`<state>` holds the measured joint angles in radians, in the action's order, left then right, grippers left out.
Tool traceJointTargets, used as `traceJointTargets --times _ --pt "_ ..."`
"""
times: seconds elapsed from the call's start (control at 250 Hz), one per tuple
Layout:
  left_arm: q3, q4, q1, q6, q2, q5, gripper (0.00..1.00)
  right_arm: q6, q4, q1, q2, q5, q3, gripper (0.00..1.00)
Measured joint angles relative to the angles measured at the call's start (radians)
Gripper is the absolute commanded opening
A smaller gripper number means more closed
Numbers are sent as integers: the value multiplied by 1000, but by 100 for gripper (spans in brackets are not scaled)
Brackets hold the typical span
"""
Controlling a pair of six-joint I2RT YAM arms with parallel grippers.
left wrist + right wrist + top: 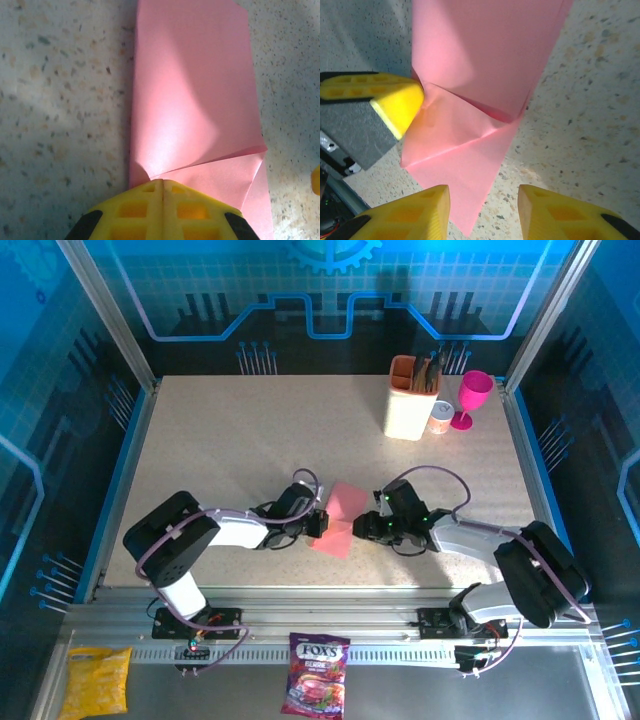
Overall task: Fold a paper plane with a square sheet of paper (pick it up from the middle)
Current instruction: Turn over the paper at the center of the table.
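Close to the near edge of the worktop (220,440), the paper plane (338,518), a partly folded salmon-pink sheet, sits between the two arms, its left side pinched in the closed left gripper (161,190). The right gripper (482,200) has its jaws apart on either side of the sheet's pointed corner and grips nothing. At the far right of the worktop, a cream holder (408,415) with an orange insert carries dark utensils. Beside it stand a small can (441,418) and a magenta goblet (473,395), their contents impossible to make out.
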<state>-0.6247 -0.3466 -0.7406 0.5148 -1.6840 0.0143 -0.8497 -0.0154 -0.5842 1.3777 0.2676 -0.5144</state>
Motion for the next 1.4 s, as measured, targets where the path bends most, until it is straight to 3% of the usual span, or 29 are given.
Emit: traceJointTargets --times 0.192,0.415,0.795,1.398 --pt "31 11 -73 109 32 -75 0 -34 -39 -54 45 -19 0 44" --pt "35 10 -87 186 36 -115 0 -72 -92 -90 62 -54 20 47" --pt "34 9 -88 194 34 -119 0 -135 -154 -103 73 -76 40 45" --pt "34 -4 -88 194 27 -122 0 -142 -60 -94 105 -61 -28 45"
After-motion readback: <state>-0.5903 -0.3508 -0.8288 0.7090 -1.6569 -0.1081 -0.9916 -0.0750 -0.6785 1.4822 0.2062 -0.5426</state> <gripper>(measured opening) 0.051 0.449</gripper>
